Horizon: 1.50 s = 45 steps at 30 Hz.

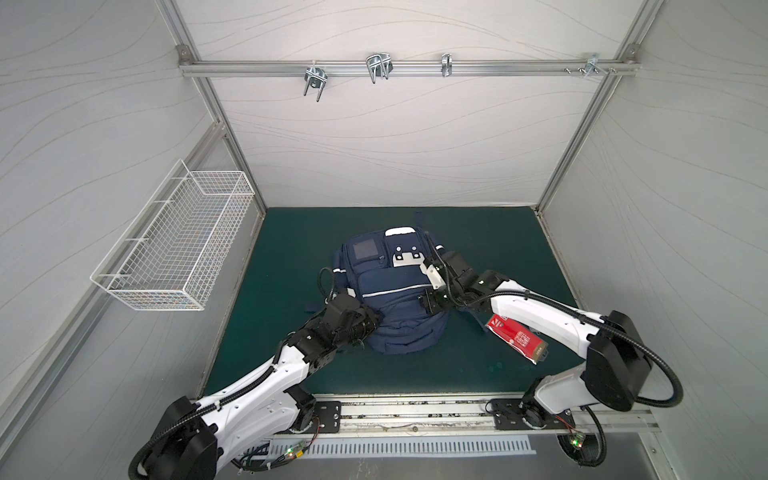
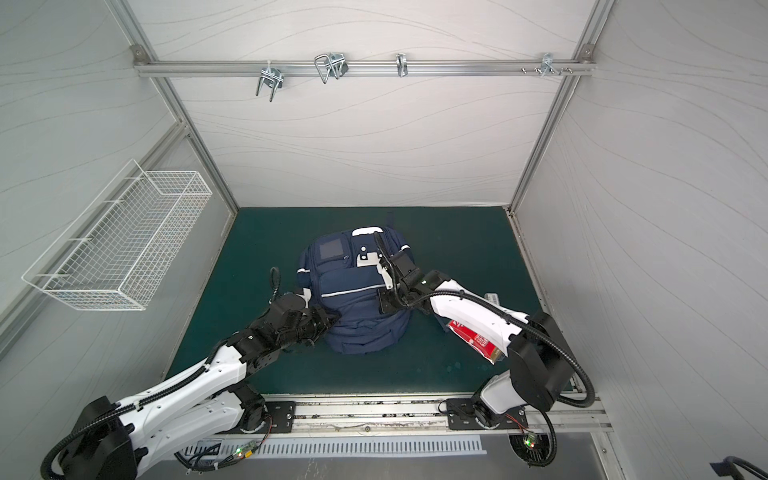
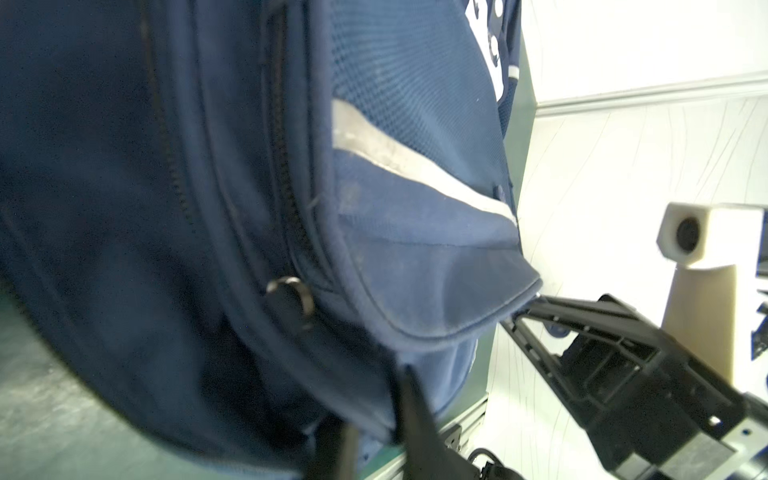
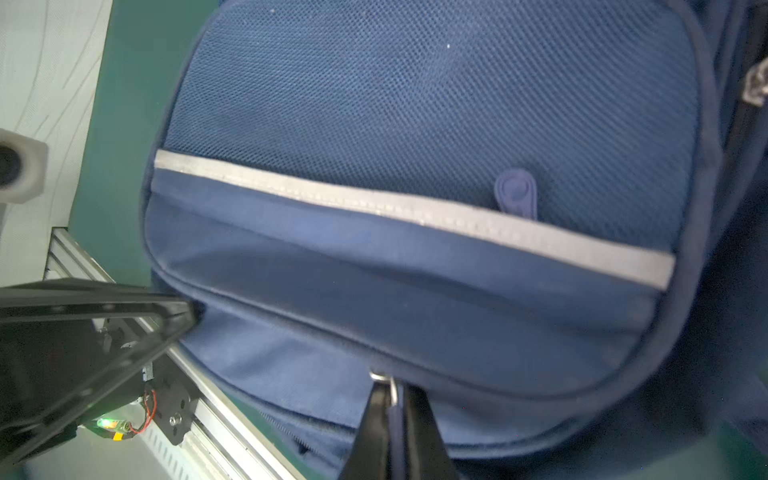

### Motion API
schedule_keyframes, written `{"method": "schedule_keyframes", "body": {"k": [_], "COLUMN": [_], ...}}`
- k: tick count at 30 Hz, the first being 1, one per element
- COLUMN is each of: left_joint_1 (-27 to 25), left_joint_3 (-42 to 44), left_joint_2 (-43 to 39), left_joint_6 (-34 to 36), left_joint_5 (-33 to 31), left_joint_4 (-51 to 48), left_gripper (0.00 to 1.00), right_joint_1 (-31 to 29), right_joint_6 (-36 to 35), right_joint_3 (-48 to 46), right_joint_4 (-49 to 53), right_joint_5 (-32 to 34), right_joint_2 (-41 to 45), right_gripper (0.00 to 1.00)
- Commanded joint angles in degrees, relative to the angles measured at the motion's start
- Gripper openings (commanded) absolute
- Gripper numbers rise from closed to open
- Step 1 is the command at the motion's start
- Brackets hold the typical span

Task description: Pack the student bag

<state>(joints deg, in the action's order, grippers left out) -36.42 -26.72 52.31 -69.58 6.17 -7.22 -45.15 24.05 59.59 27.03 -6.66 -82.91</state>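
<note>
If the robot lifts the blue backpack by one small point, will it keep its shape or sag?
Probably it sags: the backpack is soft cloth, and its front pocket shows folds and creases. It looks bulky, so likely heavy for one pinch; the right claw holds only a zipper pull. It should not roll, lying flat on the mat.

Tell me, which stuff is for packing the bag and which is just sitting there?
For the job: student bag; red box, probably to go inside.
Just there: wire basket; hooks on the rail.
</note>
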Motion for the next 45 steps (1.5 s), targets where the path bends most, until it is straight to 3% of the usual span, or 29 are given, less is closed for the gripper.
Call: {"method": "schedule_keyframes", "body": {"k": [1, 6, 11, 17, 24, 27, 31, 35, 45], "left_joint_1": [2.7, 14.9, 21.9, 22.1, 21.8, 21.7, 20.8, 19.4, 17.1], "left_joint_3": [-4.2, -3.8, -4.1, -7.2, -7.7, -7.4, -8.1, -9.5, -4.9], "left_joint_2": [-1.9, -4.2, 0.4, 9.2, 19.5, 22.6, 22.7, 22.0, 17.7], "left_joint_6": [2.9, 4.1, 5.0, 5.2, 5.5, 4.4, 4.3, 5.4, 2.0], "left_joint_5": [-4.8, 2.2, 9.3, 13.4, 17.3, 19.5, 19.6, 18.7, 15.0], "left_joint_4": [-8.2, -11.0, -5.7, 4.3, 14.6, 20.1, 22.2, 20.1, 19.7], "left_gripper": [0.51, 0.7, 0.61, 0.53, 0.51, 0.45, 0.3, 0.02, 0.0], "right_joint_1": [0.4, -1.4, -2.7, -3.1, -3.4, -3.8, -4.8, -6.4, -14.8], "right_joint_6": [-3.7, -4.3, -4.8, -5.0, -5.2, -5.0, -5.3, -5.0, -7.5], "right_joint_3": [-1.6, -2.7, -1.5, -0.8, -0.5, 0.0, 0.8, 2.3, 10.9], "right_joint_4": [2.1, 0.8, 0.5, 1.0, 0.1, 0.2, 0.6, 0.0, -5.4], "right_joint_5": [-0.2, 0.2, 1.0, 1.1, 0.3, 0.2, 1.2, 0.9, -7.5], "right_joint_2": [2.8, 2.4, 1.4, 1.4, 1.0, 0.0, -1.0, -2.4, -10.3], "right_gripper": [0.0, 0.0, 0.0, 0.0, 0.0, 0.0, 0.0, 0.0, 0.0]}}
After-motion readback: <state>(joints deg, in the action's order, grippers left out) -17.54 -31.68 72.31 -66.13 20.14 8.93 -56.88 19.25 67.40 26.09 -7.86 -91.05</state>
